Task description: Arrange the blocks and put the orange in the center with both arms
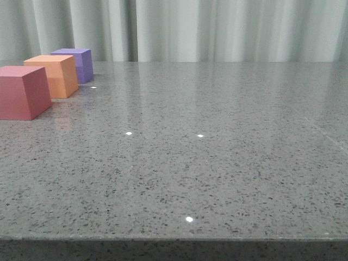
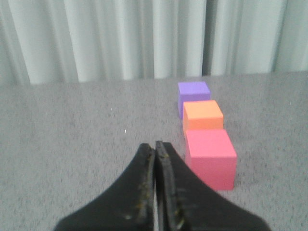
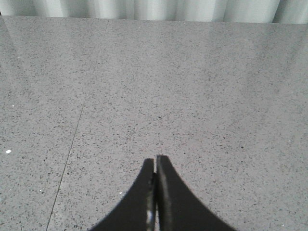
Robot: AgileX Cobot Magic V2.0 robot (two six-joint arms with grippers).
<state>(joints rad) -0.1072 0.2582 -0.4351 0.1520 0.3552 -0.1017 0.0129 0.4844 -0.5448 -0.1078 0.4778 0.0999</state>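
Far left of the front view: pinkish-red cube (image 1: pixel 23 92) nearest the camera, sitting flat on the grey speckled tabletop (image 1: pixel 206 163). Just behind it, the orange cube (image 1: pixel 55 75), middle of the row, close to its neighbours, though contact cannot be told. Behind that, the purple cube (image 1: pixel 76 63), farthest back, near the pale pleated curtain (image 1: pixel 217 30). Three cubes in one slanting line running away from the camera, all upright. Rightward, nothing but bare tabletop with a few small bright light spots.

From the left wrist view: left gripper (image 2: pixel 156 149) with dark fingers pressed together, holding nothing, hovering apart from the row; same order visible, pinkish-red closest (image 2: pixel 211 156), orange in the centre (image 2: pixel 202 115), purple beyond (image 2: pixel 193 94).

From the right wrist view: right gripper (image 3: pixel 155 166) likewise with fingers closed tight on nothing, above plain tabletop, a thin seam line (image 3: pixel 70 154) running across the surface.
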